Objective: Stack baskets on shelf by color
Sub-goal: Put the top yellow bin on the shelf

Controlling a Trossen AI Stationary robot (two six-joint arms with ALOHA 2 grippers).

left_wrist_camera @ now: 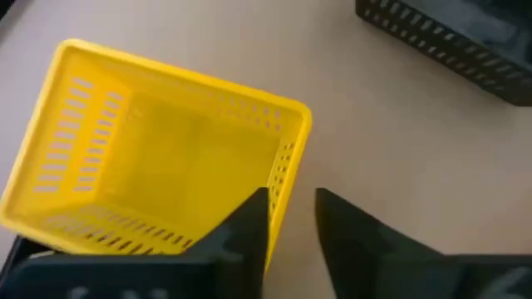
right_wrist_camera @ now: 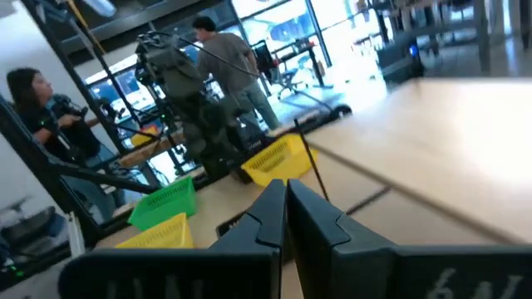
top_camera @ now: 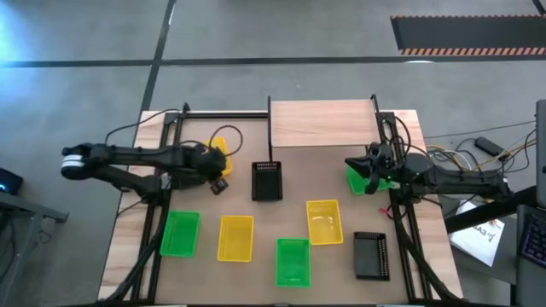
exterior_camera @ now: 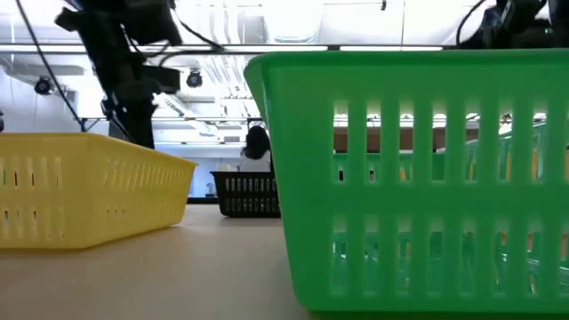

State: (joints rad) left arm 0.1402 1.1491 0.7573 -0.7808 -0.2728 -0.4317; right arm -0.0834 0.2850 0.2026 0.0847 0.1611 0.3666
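Observation:
My left gripper stands at a yellow basket left of the table's middle. My right gripper is shut, raised near the shelf's right front corner, with a green basket showing under it. The shelf stands at the far edge. Resting on their bottoms on the table are a black basket, a green basket, a yellow basket, a green basket, a yellow basket and a black basket. My left gripper has its open fingers above the yellow basket's short end wall, not yet around it. It comes from above, slanting. My right gripper is over the green basket, its fingers lying about level. The fingers are shut with nothing between them.
Dark frame rails run along the table's left and right sides. Cables and papers lie beyond the right edge. People stand in the room behind the table. Bare tabletop lies in front of the shelf.

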